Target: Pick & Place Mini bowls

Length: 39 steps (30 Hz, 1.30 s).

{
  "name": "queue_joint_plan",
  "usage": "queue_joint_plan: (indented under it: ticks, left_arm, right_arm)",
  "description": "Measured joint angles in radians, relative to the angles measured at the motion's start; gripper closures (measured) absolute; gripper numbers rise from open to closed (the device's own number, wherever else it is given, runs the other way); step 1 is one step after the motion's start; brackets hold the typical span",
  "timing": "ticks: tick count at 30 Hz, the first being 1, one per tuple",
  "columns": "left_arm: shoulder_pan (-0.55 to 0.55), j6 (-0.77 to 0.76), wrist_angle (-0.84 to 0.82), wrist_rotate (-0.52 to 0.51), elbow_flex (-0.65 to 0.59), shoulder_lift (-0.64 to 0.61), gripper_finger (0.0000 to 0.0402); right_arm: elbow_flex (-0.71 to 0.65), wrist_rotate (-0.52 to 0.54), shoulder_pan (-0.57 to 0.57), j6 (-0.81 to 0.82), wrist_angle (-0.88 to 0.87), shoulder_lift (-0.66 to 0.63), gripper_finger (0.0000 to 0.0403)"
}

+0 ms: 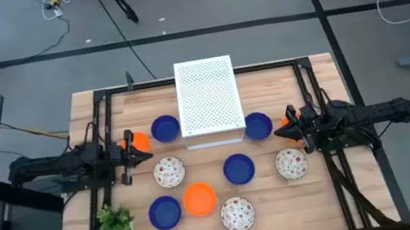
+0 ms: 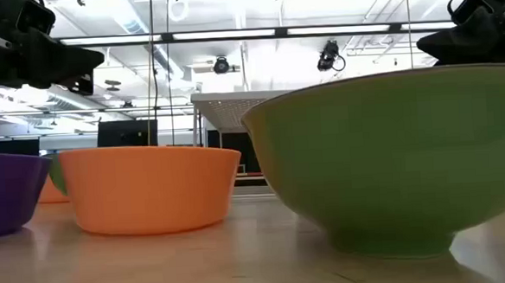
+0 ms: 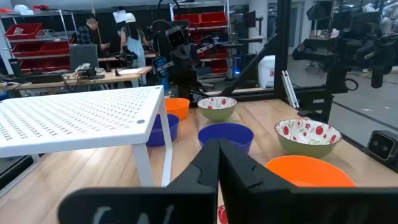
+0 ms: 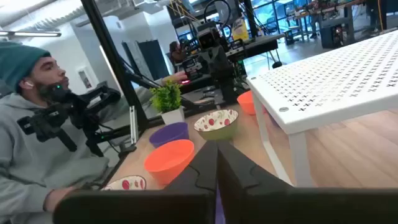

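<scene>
Wooden surface: mini bowls scattered in front of and beside a white perforated board — blue, orange and red-speckled white; small green plant at the front left. Left hand closed, empty, over the left side near an orange bowl. Right hand closed, empty, beside a blue bowl at right.

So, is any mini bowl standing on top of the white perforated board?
No, in the high view the white perforated board carries nothing; every bowl sits on the wooden table.
</scene>
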Motion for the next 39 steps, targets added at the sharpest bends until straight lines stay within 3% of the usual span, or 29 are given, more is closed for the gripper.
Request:
queue_joint_plan:
  ticks: [28, 30, 34, 39]
  left_arm:
    - [0.0, 0.0, 0.0, 0.0, 0.0, 0.0, 0.0396]
    - [0.0, 0.0, 0.0, 0.0, 0.0, 0.0, 0.0396]
    - [0.0, 0.0, 0.0, 0.0, 0.0, 0.0, 0.0396]
    - [0.0, 0.0, 0.0, 0.0, 0.0, 0.0, 0.0396]
  right_arm:
    - [0.0, 0.0, 0.0, -0.002, 0.0, 0.0, 0.0389]
    - [0.0, 0.002, 0.0, -0.069, 0.002, 0.0, 0.0389]
    - [0.0, 0.088, 0.0, -0.228, 0.1, 0.0, 0.0389]
    - [0.0, 0.114, 0.0, -0.167, 0.313, 0.002, 0.0389]
